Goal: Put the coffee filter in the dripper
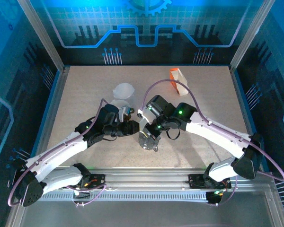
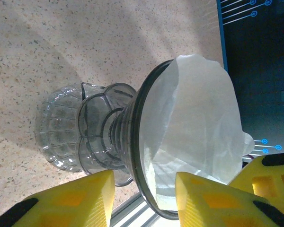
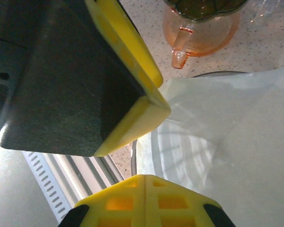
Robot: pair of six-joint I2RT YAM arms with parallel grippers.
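**Op:** Which step am I on?

**Obs:** Seating. The coffee filter [image 2: 199, 123] lies inside the cone of the dripper [image 2: 109, 137]. Its top edge stands proud of the rim toward 3 o'clock in your left wrist view. From above, the dripper sits just toward 6 o'clock of table centre, with both arms meeting over it.

**Op:** Grippers?

**Obs:** Right gripper [image 3: 154, 144] is clenched, tip at the paper's corner. Whether it nips the paper or only touches it, can't tell. Left gripper [image 2: 144, 178] has its yellow fingers straddling the dripper's rim with a sliver of gap on each side. Any contact is cut off at the 6 o'clock edge, so grasping or not, can't tell.

**Op:** Next move?

**Obs:** My read is to ease the paper flat against the cone wall. It is thin and will probably crease, so go gently. Then let go and lift straight up, so the filter doesn't ride out with your fingers.

**Op:** What's hidden?

**Obs:**
- The cone's bottom is hidden, so I can't say the filter's point is down.
- In the top view the arms cover the dripper's mouth.
- An orange glass jug [image 3: 203, 33] is cropped at 12 o'clock in the right wrist view.
- A white paper cone [image 1: 123, 90] sits at 11 o'clock of the dripper, probably spare filters.
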